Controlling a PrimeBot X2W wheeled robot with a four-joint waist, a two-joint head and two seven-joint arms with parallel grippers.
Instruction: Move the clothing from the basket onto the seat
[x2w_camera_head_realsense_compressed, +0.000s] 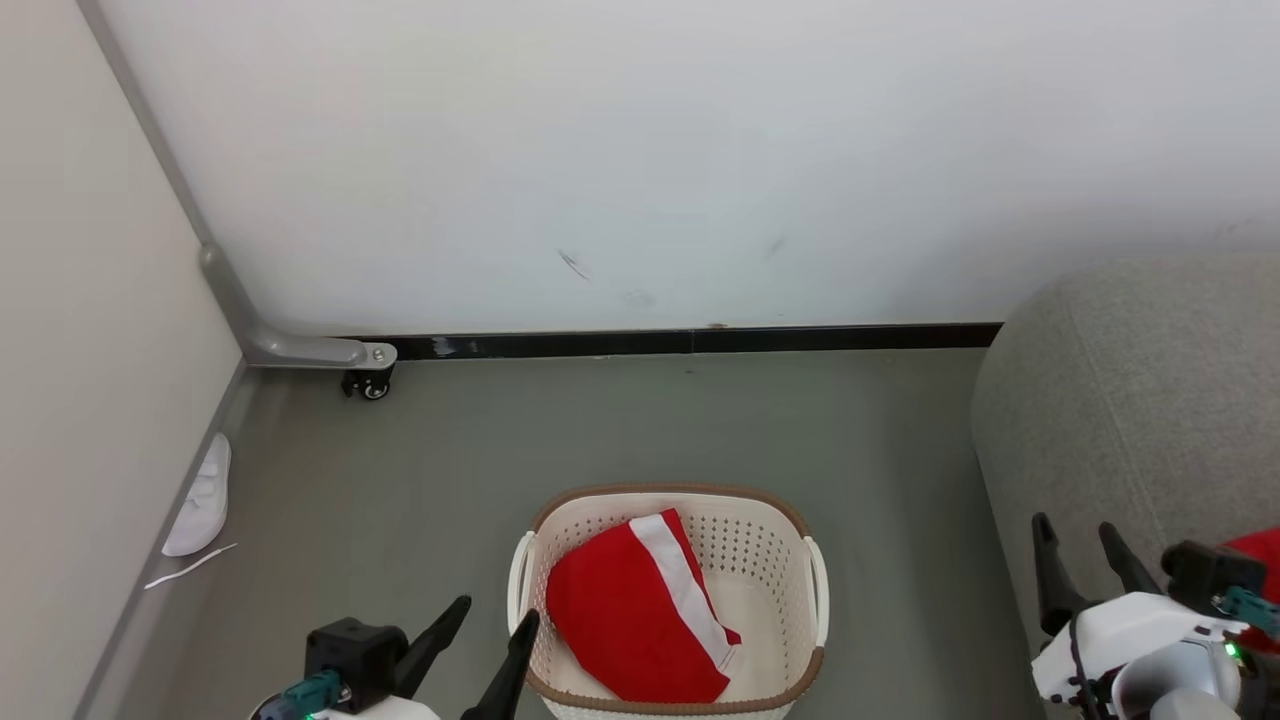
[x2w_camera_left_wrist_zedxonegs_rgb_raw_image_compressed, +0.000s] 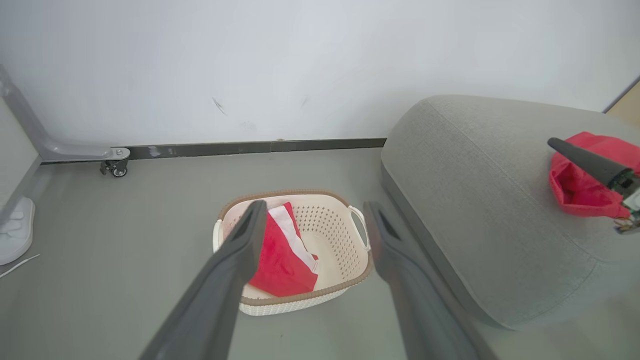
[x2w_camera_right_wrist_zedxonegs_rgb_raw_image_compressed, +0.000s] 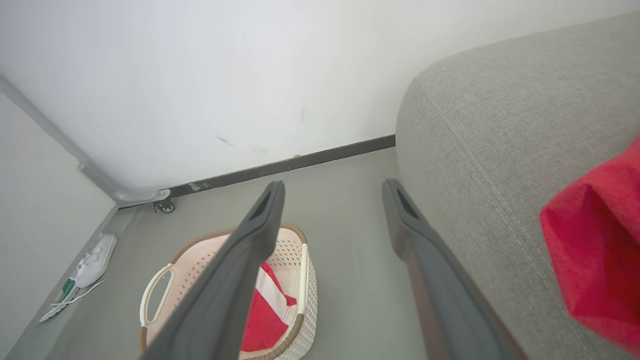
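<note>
Your left gripper (x2w_camera_head_realsense_compressed: 497, 612) has both long dark fingers spread wide, nothing btwn them. Same w/ your right gripper (x2w_camera_head_realsense_compressed: 1075, 540): jaws apart & empty. The left tips sit just beside the left side of the cream-white perforated plastic basket w/ brown woven-look rim (x2w_camera_head_realsense_compressed: 670, 492). Inside it lies the bright-red fabric garment w/ a broad white band (x2w_camera_head_realsense_compressed: 620, 620), to the right of & slightly ahead of the left jaws. Its long axis runs far-to-near, tilted toward the near-right corner. The right gripper hovers by the big grey upholstered sofa (x2w_camera_head_realsense_compressed: 1130, 400), well apart from the basket. A second red garment (x2w_camera_left_wrist_zedxonegs_rgb_raw_image_compressed: 580, 192) already rests there. Left arm is nearer: prob. reach right & down, jaws across the band.
</note>
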